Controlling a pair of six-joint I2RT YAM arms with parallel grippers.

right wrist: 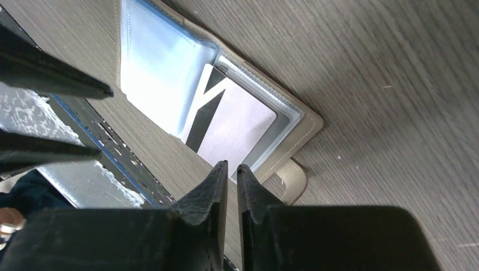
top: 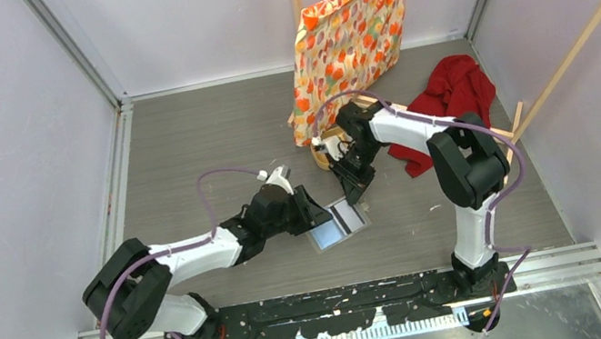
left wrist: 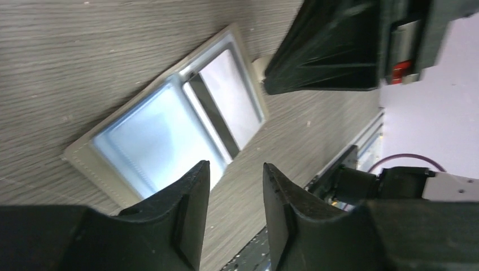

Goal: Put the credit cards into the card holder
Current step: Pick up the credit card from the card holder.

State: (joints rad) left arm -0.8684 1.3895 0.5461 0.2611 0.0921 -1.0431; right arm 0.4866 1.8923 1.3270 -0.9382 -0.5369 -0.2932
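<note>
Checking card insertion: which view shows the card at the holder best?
Right wrist: the white card with a black stripe lies close and sharp on the card holder. Left wrist shows it washed out; top view, tiny.

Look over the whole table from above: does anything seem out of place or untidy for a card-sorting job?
A red cloth lies crumpled in a heap at the far right of the table, beside the right arm, and a floral fabric hangs at the back. Neither fits a card task.
</note>
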